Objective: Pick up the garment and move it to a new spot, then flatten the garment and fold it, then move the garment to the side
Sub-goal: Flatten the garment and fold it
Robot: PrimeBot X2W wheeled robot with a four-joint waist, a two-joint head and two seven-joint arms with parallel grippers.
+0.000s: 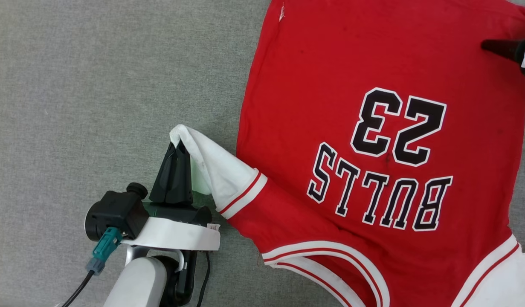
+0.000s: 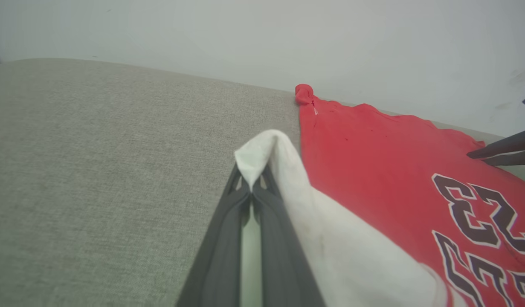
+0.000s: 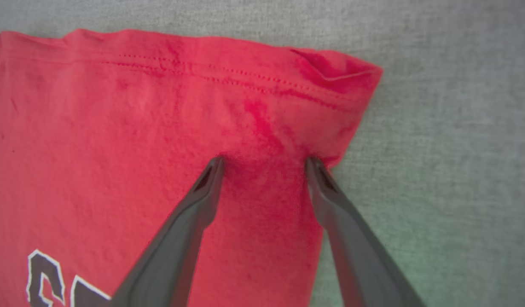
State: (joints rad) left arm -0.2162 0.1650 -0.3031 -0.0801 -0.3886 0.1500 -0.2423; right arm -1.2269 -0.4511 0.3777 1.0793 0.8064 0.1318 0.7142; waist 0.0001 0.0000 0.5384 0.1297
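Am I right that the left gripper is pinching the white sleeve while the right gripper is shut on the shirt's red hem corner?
Not quite: the right gripper is open, its fingertips spread apart on the red shirt near the hem corner, as the right wrist view shows. The left gripper is indeed pinching the white sleeve.

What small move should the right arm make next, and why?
Probably close the right gripper. Its fingers are spread with both tips pressed into the garment just short of the hem corner, while the left gripper is shut on the white sleeve. A pinch there would likely let both arms pull it flat.
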